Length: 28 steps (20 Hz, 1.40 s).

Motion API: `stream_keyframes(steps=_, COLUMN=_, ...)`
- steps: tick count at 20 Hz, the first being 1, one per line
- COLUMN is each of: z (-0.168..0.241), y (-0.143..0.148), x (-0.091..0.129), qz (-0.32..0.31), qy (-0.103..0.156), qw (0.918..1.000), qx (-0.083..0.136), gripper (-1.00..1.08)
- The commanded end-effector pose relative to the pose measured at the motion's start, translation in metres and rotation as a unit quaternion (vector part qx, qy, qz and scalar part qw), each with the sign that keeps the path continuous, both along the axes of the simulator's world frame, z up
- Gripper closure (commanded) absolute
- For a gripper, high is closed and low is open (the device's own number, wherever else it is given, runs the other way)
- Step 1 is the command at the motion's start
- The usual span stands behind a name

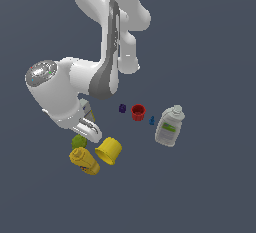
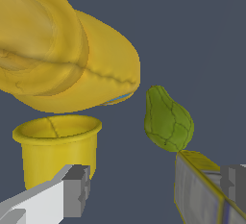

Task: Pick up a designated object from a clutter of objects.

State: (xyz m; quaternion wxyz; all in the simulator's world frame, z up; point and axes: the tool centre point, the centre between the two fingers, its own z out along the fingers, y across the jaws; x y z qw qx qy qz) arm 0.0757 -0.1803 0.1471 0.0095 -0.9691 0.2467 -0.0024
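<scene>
The gripper (image 1: 86,128) hangs low over the tabletop (image 1: 210,187) with its jaws spread wide and nothing between them. The pear (image 2: 168,121), the designated object, lies just beside the mustard bottle (image 1: 84,161) and near the yellow cup (image 1: 109,150), partly hidden under the gripper in the exterior view. In the wrist view a small carton (image 2: 197,189) sits close against the pear and in front of one finger (image 2: 235,182), so the approach probably needs to shift until the pear sits centred between the fingers. The jaws should straddle the pear's rounded body, clear of the mustard bottle, then close gently, since the lumpy fruit could roll.
</scene>
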Motion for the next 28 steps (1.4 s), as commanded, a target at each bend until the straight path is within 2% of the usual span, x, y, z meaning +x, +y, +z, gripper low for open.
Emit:
stream_keyframes(steps=1, z=-0.018, y=-0.016, x=0.001, qz=-0.02, qy=0.001, qw=0.9998, qx=-0.002, gripper=-0.92)
stream_keyframes(steps=10, z=-0.054, y=-0.047, x=-0.001, qz=-0.058, qy=0.005, qw=0.9983, qx=-0.008, gripper=-0.92)
stream_keyframes(steps=17, z=-0.058, y=-0.048, x=-0.001, qz=-0.058, qy=0.005, qw=0.9982, qx=-0.008, gripper=-0.92)
stream_keyframes(steps=28, z=-0.105, y=-0.049, x=-0.002, qz=-0.06, qy=0.005, qw=0.9981, qx=-0.008, gripper=-0.92)
